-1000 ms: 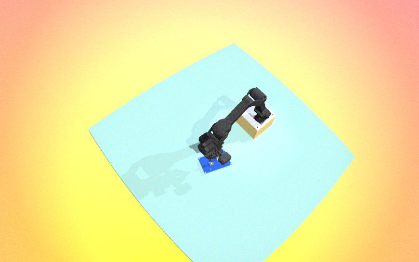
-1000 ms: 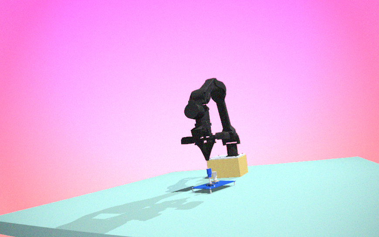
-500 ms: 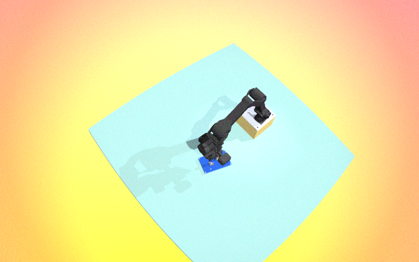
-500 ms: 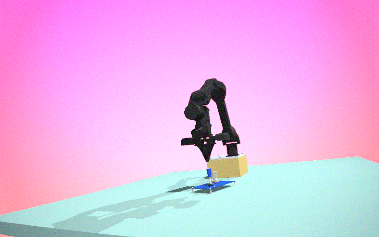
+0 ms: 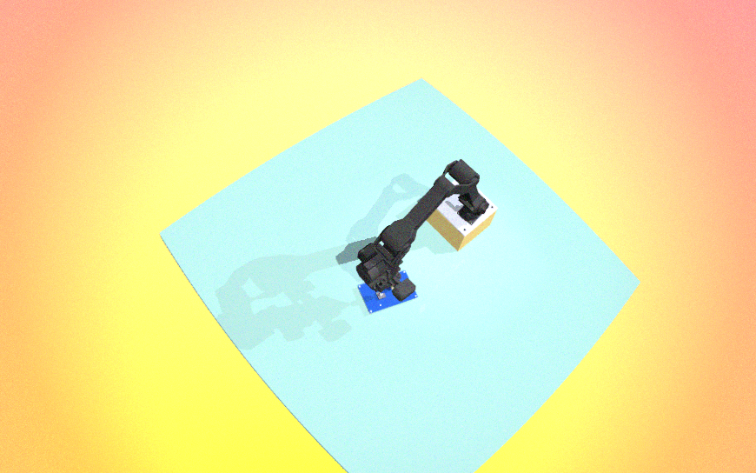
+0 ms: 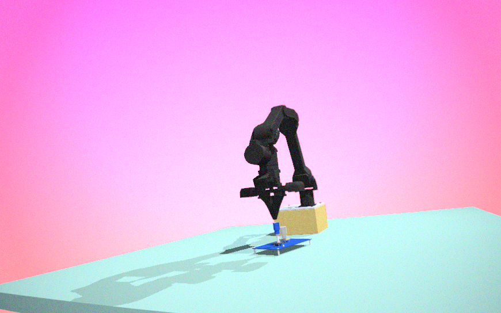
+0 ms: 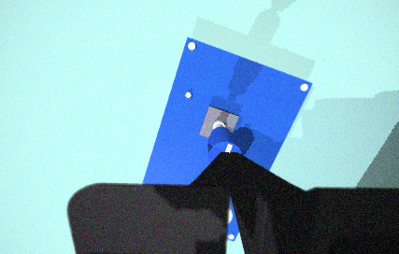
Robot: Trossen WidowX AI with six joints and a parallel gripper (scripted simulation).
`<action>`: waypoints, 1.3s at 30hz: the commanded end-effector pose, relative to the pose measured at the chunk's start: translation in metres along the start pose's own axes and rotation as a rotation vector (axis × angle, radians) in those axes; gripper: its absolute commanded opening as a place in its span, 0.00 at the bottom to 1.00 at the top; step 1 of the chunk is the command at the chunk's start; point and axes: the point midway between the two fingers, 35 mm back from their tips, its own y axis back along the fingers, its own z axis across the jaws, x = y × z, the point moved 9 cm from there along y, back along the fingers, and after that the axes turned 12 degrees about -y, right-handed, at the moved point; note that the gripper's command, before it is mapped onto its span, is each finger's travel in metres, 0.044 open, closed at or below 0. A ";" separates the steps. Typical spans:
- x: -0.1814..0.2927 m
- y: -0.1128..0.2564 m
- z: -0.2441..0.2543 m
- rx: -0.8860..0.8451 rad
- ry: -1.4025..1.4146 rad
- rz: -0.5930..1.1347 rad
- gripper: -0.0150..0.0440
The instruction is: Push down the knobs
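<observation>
The blue circuit board [image 5: 389, 303] [image 6: 301, 242] [image 7: 170, 140] stands on short legs. A blue knob [image 6: 276, 228] [image 7: 219, 137] sits high on its shaft, with a length of pale shaft [image 6: 278, 238] showing between it and the grey potentiometer [image 7: 206, 125]. A whitish knob [image 6: 283, 232] stands just behind it over a beige potentiometer; it is hidden in the wrist view, and its lower end is partly covered. My gripper [image 6: 274, 219] [image 7: 228, 161] is shut and empty, pointing down with its tips right over the blue knob's top. Whether they touch cannot be told.
The pale cyan table [image 5: 457, 363] [image 6: 400, 264] carries the arm's yellow base block [image 5: 447, 226] [image 6: 303, 221] behind the board. The whitish knob stands close to the blue one. Shadows of the arm fall across the board and table.
</observation>
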 end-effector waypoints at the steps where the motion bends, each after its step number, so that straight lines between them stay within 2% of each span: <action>1: 0.001 -0.006 0.000 -0.001 0.002 0.015 0.25; 39: 0.001 -0.009 0.000 -0.001 0.002 0.015 0.25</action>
